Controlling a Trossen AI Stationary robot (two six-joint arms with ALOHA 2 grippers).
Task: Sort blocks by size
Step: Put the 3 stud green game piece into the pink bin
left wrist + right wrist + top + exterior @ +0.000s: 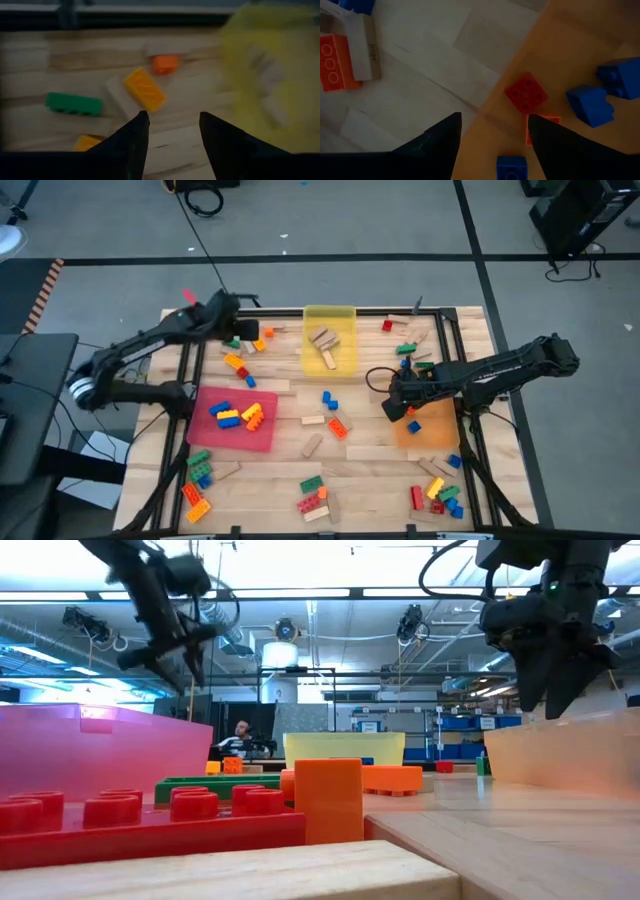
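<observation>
Studded bricks and tan wooden blocks lie scattered over the wooden table (360, 455). My left gripper (238, 330) hangs open above the far left of the table, over a yellow brick (145, 90), a small orange brick (165, 64) and a green brick (74, 104); nothing is between its fingers. My right gripper (396, 406) hangs open over the left edge of the orange tray (430, 430). Below it in the tray lie a small red brick (526, 92), three blue bricks (590, 105) and a small orange one (546, 126).
A yellow tray (330, 315) with wooden blocks stands at the far middle, and a red tray (225, 435) with several bricks at the left. An orange brick (335, 62) lies beside a wooden block (362, 47). More bricks cluster along the near edge (315, 498).
</observation>
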